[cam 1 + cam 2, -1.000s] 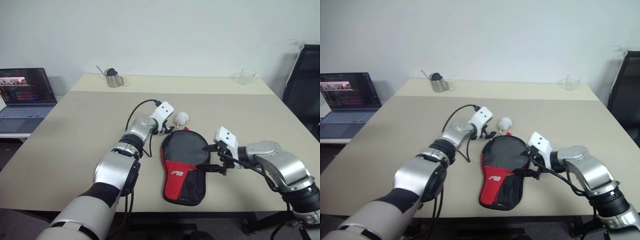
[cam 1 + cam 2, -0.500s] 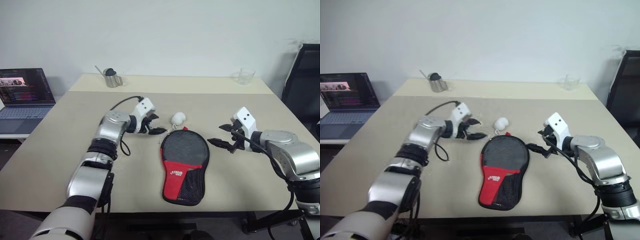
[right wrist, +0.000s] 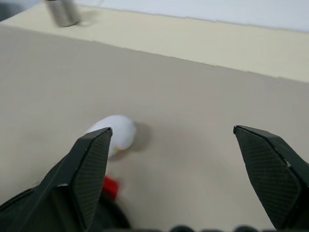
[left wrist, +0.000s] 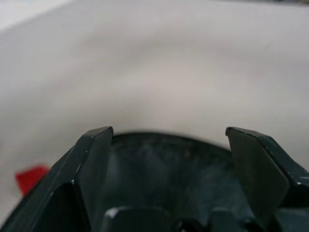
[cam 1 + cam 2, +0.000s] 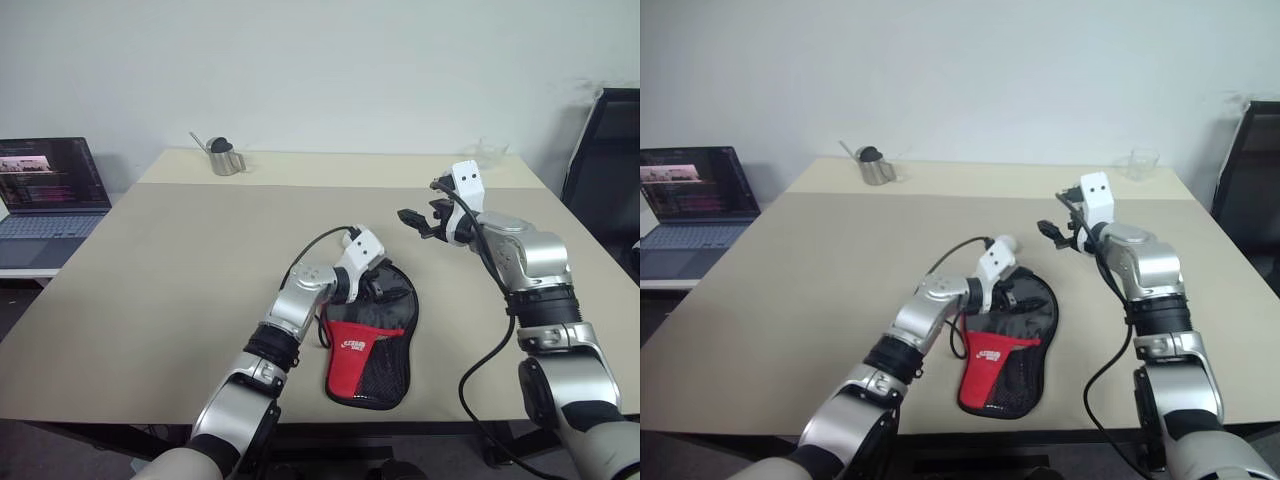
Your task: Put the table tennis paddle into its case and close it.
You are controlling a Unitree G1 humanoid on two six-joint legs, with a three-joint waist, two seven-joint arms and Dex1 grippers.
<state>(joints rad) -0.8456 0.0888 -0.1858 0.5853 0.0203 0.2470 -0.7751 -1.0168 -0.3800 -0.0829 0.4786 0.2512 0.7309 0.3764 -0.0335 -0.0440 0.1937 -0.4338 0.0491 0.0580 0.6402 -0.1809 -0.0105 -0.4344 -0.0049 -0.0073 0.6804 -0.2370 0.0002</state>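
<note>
The case [image 5: 368,345], a black paddle-shaped pouch with a red panel and mesh pocket, lies flat near the table's front edge. The table tennis paddle is hidden from me. My left gripper [image 5: 380,290] hovers open just over the case's round black head [image 4: 164,164], its fingers [image 4: 94,154] spread wide with nothing between them. My right gripper [image 5: 420,212] is raised above the table, beyond the case to the right, open and empty. Its wrist view looks down on a small white ball [image 3: 113,133] just past the case's top.
At the table's far edge stand a metal cup [image 5: 225,157] on the left and a clear glass [image 5: 490,150] on the right. An open laptop [image 5: 45,190] sits on a side surface at left. A black chair [image 5: 605,170] stands at right.
My left gripper drew away to the left of the case, then swung back over its round head. My right gripper left the case's right side, rising and moving farther out over the table.
</note>
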